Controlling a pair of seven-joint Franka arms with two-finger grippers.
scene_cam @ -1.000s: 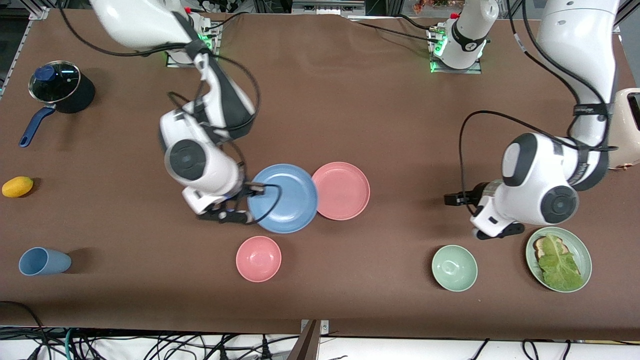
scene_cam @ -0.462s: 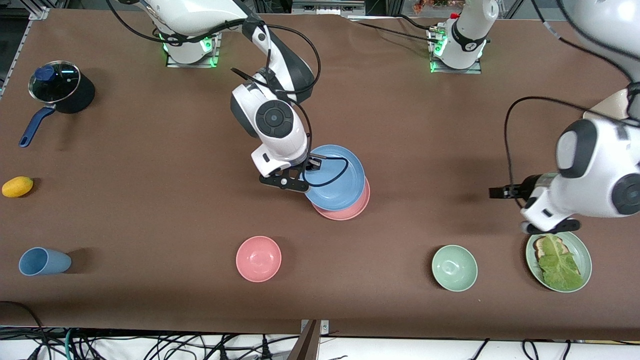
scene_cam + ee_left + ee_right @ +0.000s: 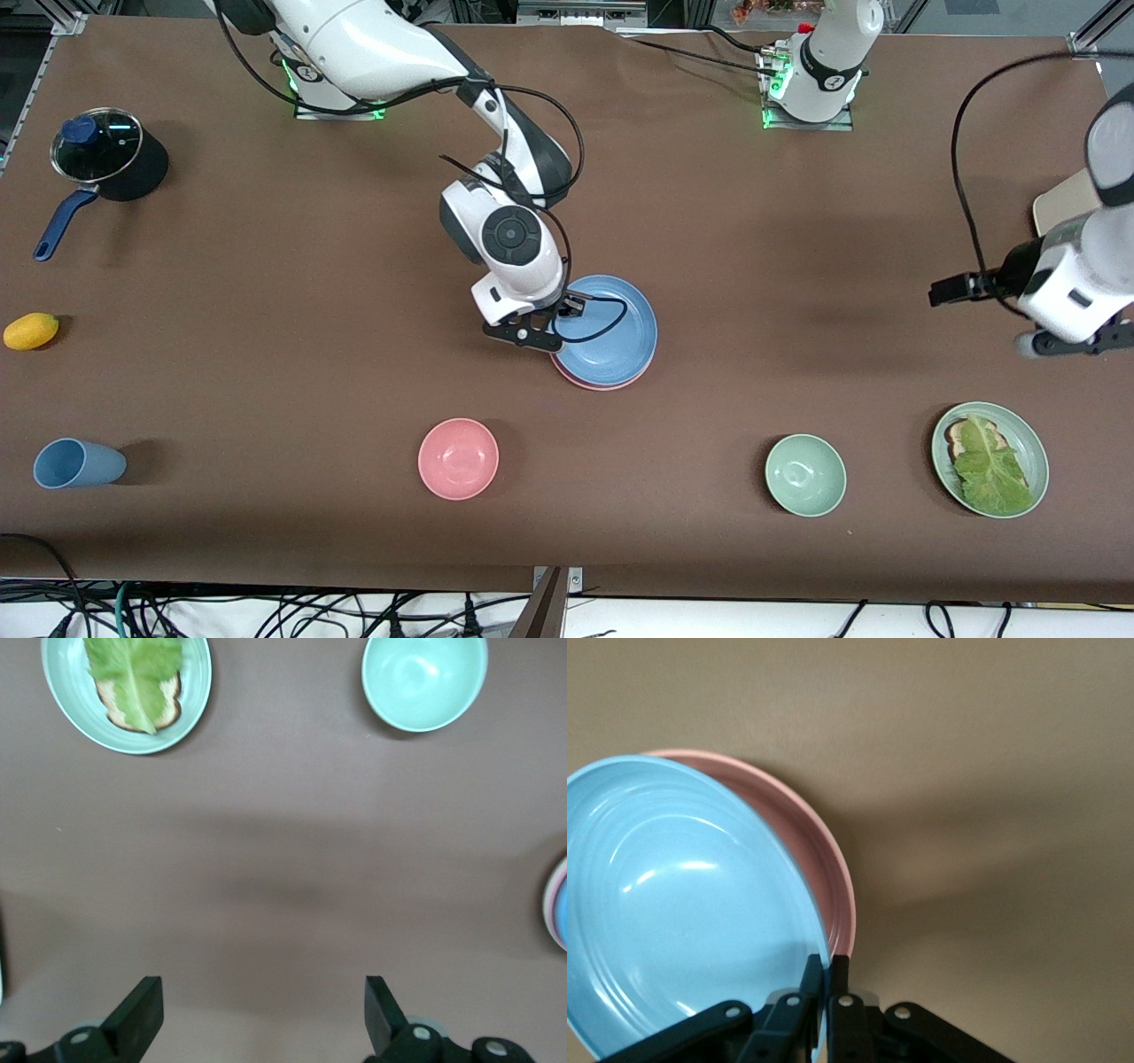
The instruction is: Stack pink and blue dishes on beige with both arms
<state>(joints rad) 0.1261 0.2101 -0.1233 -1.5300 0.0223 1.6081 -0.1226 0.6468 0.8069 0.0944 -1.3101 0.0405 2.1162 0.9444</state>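
Note:
My right gripper (image 3: 573,307) is shut on the rim of the light blue plate (image 3: 611,332). It holds the plate slightly tilted over the pink plate (image 3: 602,384), of which only a thin edge shows beneath. In the right wrist view the fingers (image 3: 837,967) pinch the blue plate (image 3: 682,904), with the pink plate (image 3: 828,873) under it. My left gripper (image 3: 955,289) is open in the air, empty, at the left arm's end of the table. The left wrist view shows the gripper (image 3: 264,1010) wide apart above bare table. The beige plate (image 3: 1059,206) is mostly hidden by the left arm.
A pink bowl (image 3: 458,458), a green bowl (image 3: 804,474) and a green plate (image 3: 1035,440) with lettuce sit nearer the front camera. A blue cup (image 3: 78,462), a yellow fruit (image 3: 31,330) and a lidded pot (image 3: 106,159) stand at the right arm's end.
My right gripper carried the blue plate from beside the pink plate to over it, then lowered it. My left gripper moved away from the lettuce plate toward the left arm's end of the table.

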